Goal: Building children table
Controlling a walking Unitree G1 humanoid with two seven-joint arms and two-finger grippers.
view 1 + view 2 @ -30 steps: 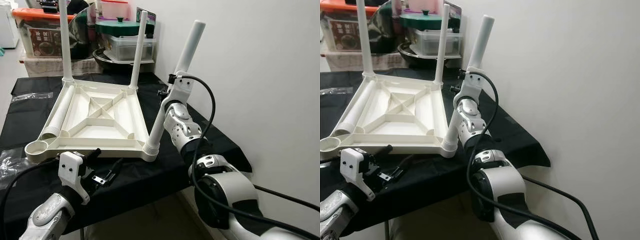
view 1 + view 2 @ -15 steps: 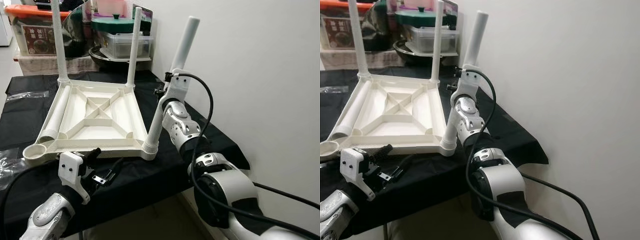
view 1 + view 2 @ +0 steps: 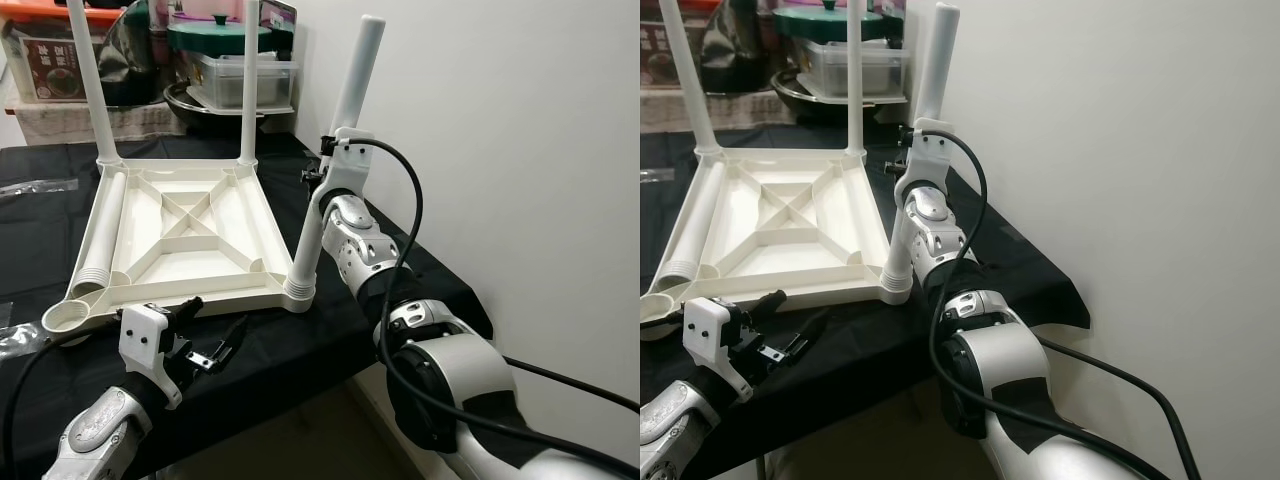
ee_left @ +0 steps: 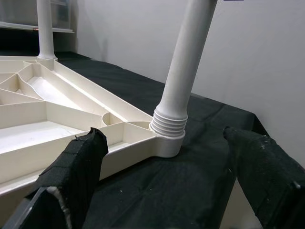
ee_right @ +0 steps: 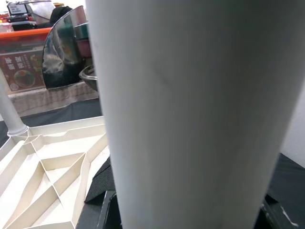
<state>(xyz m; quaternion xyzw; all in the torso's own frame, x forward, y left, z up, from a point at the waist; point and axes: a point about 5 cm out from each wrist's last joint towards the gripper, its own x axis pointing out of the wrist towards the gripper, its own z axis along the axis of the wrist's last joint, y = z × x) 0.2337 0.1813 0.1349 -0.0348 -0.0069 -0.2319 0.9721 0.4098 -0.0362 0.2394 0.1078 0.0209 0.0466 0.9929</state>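
**Third leg going into the upturned table top**

The table top (image 3: 180, 235) lies upside down on the black-covered surface (image 3: 420, 270), sockets up so legs can go in from above. Two legs stand at its far corners. The right gripper (image 3: 322, 180) is clamped on the third leg (image 3: 335, 150), which leans toward 1 o'clock, its ribbed end in the near right socket, probably to seat it. The left gripper (image 3: 205, 335) hovers spread apart at 7 o'clock of that socket, holding nothing

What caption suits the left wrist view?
Left gripper's open fingers frame a white table leg seated in the upturned tabletop's corner socket.
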